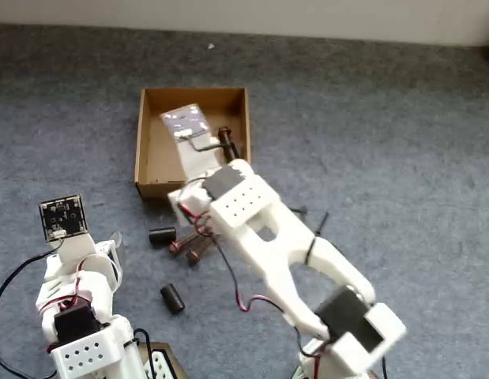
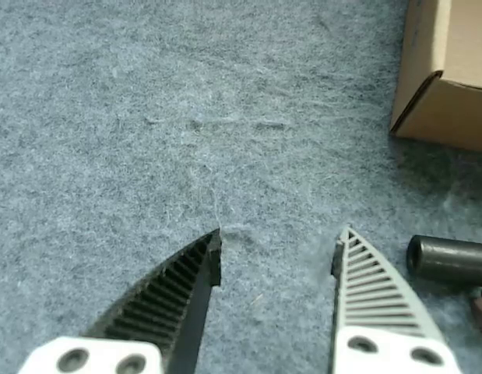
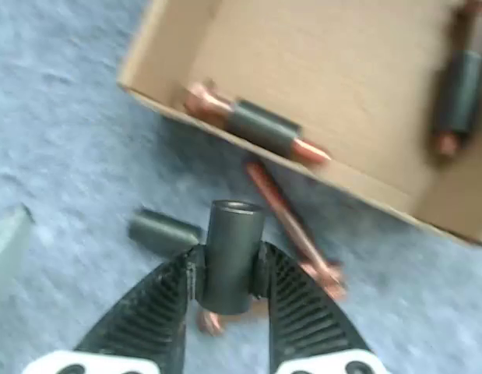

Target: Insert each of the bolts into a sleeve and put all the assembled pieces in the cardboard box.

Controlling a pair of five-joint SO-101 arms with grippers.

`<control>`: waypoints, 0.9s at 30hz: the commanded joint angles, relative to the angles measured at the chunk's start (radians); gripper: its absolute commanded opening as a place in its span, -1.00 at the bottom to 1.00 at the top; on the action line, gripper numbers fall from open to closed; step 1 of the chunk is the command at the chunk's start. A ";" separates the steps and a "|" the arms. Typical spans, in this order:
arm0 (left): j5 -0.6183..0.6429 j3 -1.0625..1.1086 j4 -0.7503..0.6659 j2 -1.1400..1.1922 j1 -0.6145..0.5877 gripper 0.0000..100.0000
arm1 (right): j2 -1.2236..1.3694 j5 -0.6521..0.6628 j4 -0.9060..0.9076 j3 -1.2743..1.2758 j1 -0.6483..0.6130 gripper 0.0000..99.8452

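Looking down on a grey, felt-covered table (image 1: 402,118). The right arm (image 1: 268,229) extends from 5 o'clock to the centre. Its jaws are clamped on a dark held sleeve (image 3: 231,238), upright and just outside the near wall of the cardboard box (image 1: 156,162), which sits at 12 o'clock. A copper bit shows beneath the sleeve; it is hard to tell whether this is a bolt already in the bore. The left arm (image 1: 78,308) sits at 8 o'clock, its jaws wide apart and holding nothing, over bare table.

The step in hand appears to be mating this sleeve with a bolt. To do it well:
- Keep the grip on the sleeve's middle so both ends of the bore stay clear.
- Line the bore up with the bolt's shank before pushing, and push straight.
- The free left jaws could steady the bolt by its head.
- Let go only once the assembled piece is over the box.

Counts:
- **Assembled pieces in the box:** two, a near piece (image 3: 256,128) and a far piece (image 3: 459,89).
- **Sleeves:** five in all. Two are on those pieces, one is held, and two lie loose on the table, an upper sleeve (image 1: 161,235) at 9 o'clock of centre and a lower sleeve (image 1: 173,298) at 7 o'clock.
- **Loose bolts:** seemingly three, a left bolt (image 1: 185,245) and a right bolt (image 1: 199,251), touching just below the jaws, and a third nearer the box's near wall.
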 commanded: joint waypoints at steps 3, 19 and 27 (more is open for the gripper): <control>-0.006 -0.004 -0.021 -0.007 -0.007 -0.51 | -0.266 0.106 0.064 0.275 0.079 -0.99; -0.006 -0.004 -0.021 -0.007 -0.007 -0.51 | -0.163 0.196 -0.117 0.631 0.077 -0.84; -0.006 -0.004 -0.021 -0.007 -0.007 -0.51 | -0.199 0.201 -0.067 0.631 0.077 -0.84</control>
